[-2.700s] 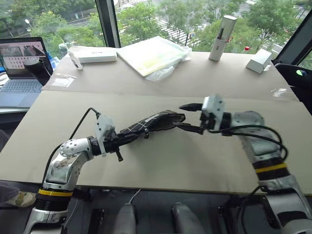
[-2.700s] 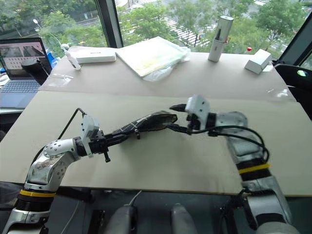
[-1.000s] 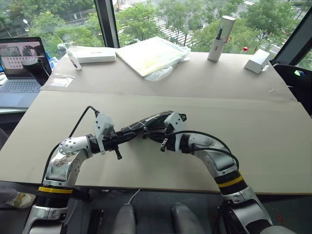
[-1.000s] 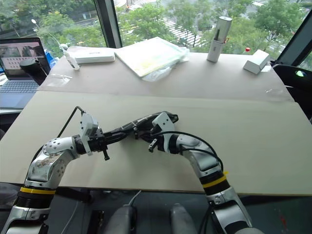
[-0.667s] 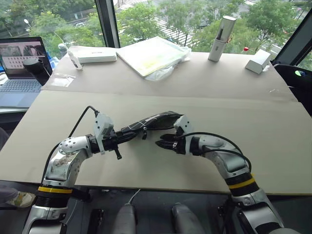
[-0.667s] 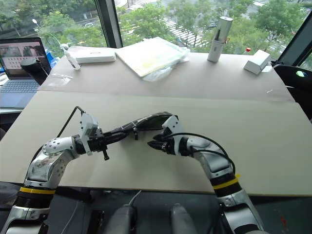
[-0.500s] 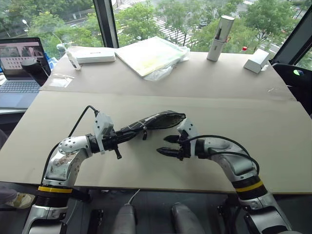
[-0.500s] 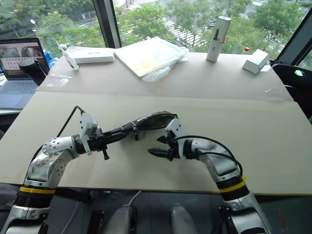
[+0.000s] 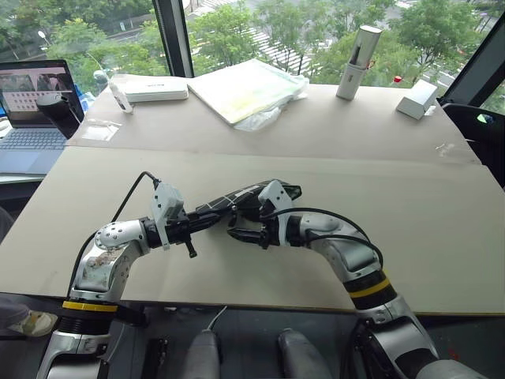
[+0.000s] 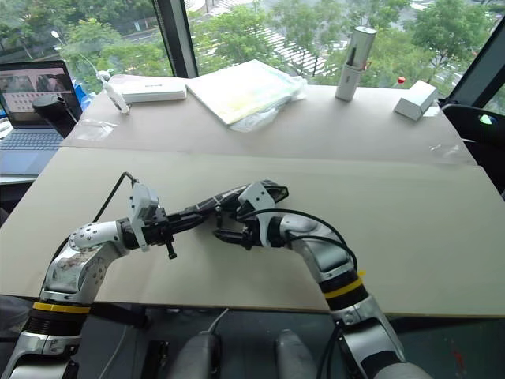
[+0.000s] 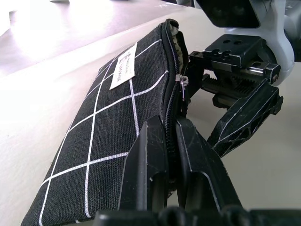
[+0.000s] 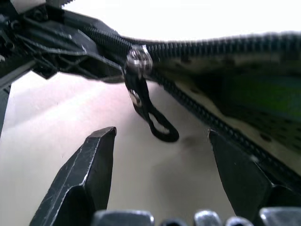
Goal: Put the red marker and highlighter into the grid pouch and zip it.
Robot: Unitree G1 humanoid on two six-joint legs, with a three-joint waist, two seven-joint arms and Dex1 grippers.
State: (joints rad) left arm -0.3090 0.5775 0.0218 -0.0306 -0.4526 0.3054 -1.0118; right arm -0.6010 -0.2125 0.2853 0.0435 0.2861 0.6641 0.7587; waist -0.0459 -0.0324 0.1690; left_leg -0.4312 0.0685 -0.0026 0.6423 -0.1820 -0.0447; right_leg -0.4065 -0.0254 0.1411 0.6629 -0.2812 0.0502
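From the left eye view, the left gripper [image 9: 192, 227] is clenched on one end of the pouch [image 9: 251, 197], holding it off the table [image 9: 442, 221]. The pouch's long axis runs straight out from those jaws toward the far right. The right gripper [image 9: 241, 227] stands with its jaws spread, empty, just beside the pouch's near edge and close to the left gripper. It is the free arm.

The right eye view shows the same layout: pouch between the two arms, right jaws pointing at its middle stretch.

In the left wrist view, the left fingers [image 11: 150, 165] pinch the pouch at its zipper seam. The zipper pull [image 11: 182, 89] sits a little way ahead of them along the seam, with the right gripper just beyond it.

In the right wrist view, the pull's cord [image 12: 153, 117] hangs between the spread fingers [image 12: 91, 165], slightly ahead of their tips, not yet touched. Past the pull the mouth gapes and something green shows inside, likely the highlighter [image 12: 263, 94]. The marker cannot be made out. The zip looks only part done.
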